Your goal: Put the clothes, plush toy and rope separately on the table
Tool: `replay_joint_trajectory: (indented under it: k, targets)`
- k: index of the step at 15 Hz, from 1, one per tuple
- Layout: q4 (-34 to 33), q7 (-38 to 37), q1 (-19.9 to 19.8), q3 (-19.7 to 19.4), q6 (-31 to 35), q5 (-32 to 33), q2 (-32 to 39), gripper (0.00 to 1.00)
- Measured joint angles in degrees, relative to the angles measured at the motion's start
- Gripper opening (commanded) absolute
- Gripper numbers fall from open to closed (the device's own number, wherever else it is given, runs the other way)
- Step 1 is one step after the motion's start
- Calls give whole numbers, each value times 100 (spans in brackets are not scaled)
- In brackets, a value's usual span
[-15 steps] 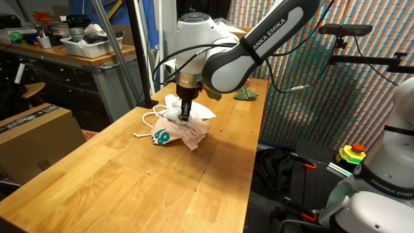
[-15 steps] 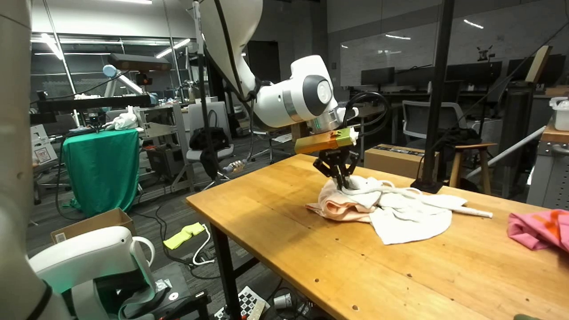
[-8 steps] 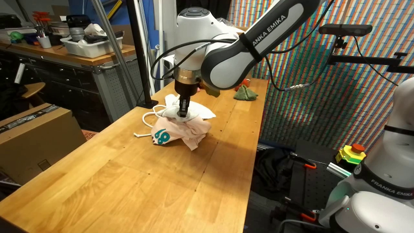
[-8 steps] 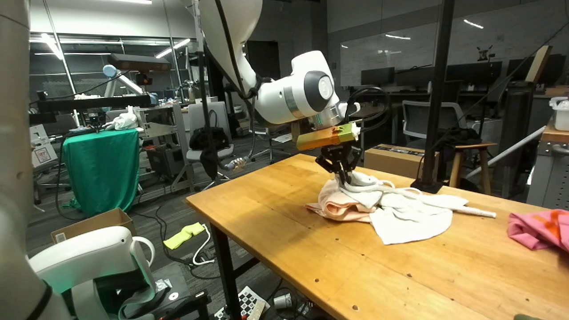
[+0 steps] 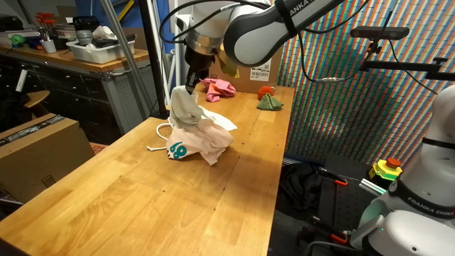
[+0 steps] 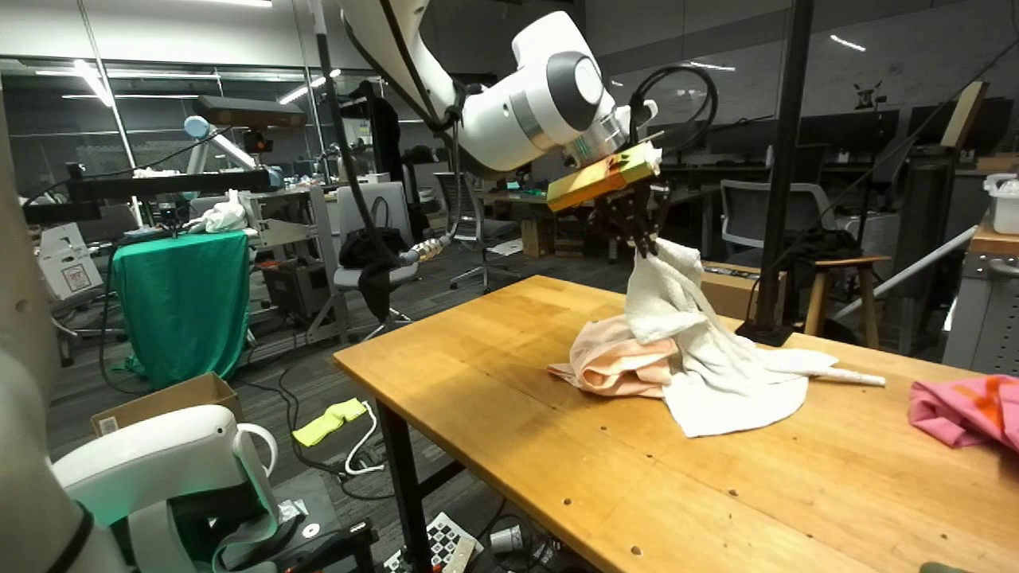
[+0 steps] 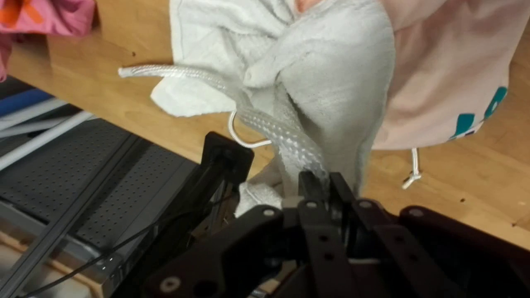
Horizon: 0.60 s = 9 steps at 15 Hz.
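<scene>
- My tool (image 7: 325, 182): pinched nearly together, a thin gap at the fingertips. It has hold of the cream-white cloth (image 6: 677, 298), which hangs from the tips; the white rope (image 7: 285, 134) runs into the same gap.
- Peach cloth (image 5: 199, 142), teal print: crumpled on the counter (image 5: 170, 213). My tool stands higher than it and apart from it.
- Cream-white cloth: upper part raised in a peak, lower part spread on the counter beside the peach cloth, touching it. How much rests on the peach cloth I cannot tell.
- White rope: its loose end points away from the peach cloth.
- Thin white cord (image 5: 156, 148), knotted end: sticks out from the peach cloth's edge. Cannot tell whether it joins the white rope.
- Pink garment (image 5: 222, 89), orange print: on the counter, well apart from the peach cloth, beyond it in an exterior view.
- Green item (image 5: 269, 103) and round red item (image 5: 265, 91): just beside each other on the counter, well apart from the peach cloth.
- Black post (image 5: 153, 64): stands at the counter's edge, near the peach cloth.
</scene>
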<state>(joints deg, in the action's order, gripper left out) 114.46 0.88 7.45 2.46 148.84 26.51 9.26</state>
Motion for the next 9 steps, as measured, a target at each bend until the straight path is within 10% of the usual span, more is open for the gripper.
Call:
replay_joint_trajectory:
  k: [9]
  targets:
    - [-244,-907,-5,-30,385,649,-871,9]
